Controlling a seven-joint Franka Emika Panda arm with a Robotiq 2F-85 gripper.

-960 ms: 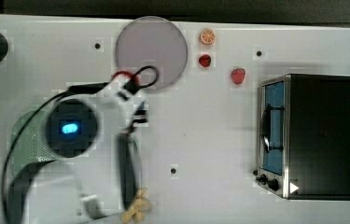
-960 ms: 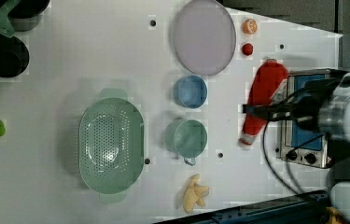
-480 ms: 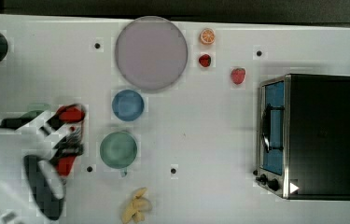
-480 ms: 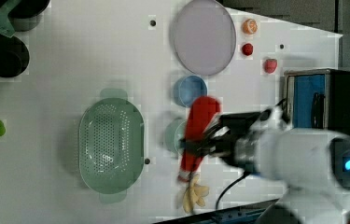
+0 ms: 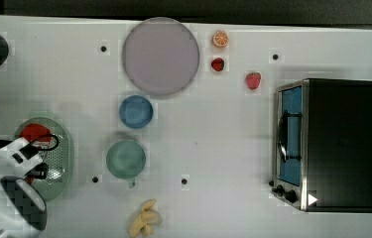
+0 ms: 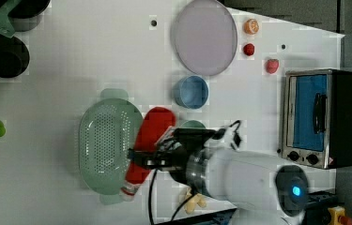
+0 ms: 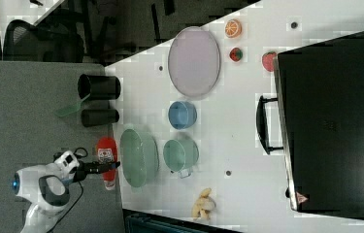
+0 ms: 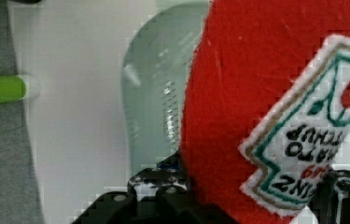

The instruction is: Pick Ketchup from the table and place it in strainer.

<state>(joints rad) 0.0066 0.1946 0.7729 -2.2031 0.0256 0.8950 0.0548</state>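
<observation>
Ketchup, a red plush fabric bottle (image 6: 151,140) tapering to a white nozzle cap, was grasped between the black fingers (image 6: 138,158) of the gripper (image 6: 141,159), clamped across its middle. In the left view the bottle hung over the right rim of the pale green oval perforated plastic strainer (image 6: 104,145), base toward the top, cap toward the bottom, where the nozzle merged with the rim and was hard to make out. In the top view the white arm (image 5: 17,201) covered most of the bottle, leaving a red patch of its base (image 5: 34,132) over the strainer's far end (image 5: 59,158), and the strainer's left part was hidden too. In the right view the bottle (image 7: 106,150) appeared at the strainer's (image 7: 138,158) left, so whether it was above the basket or beside it could not be settled there. The wrist view, very close, showed the red body with its label (image 8: 256,116), cut off by the frame, the strainer's pale wall (image 8: 156,93) behind it, and a green object (image 8: 0,89) only partly in frame.

A round green bowl (image 5: 125,158), a round blue bowl (image 5: 136,111) and a large pale lilac plate (image 5: 160,56) lay to the strainer's right in the top view; in the left view the arm hid nearly all of the green bowl (image 6: 193,124).
</observation>
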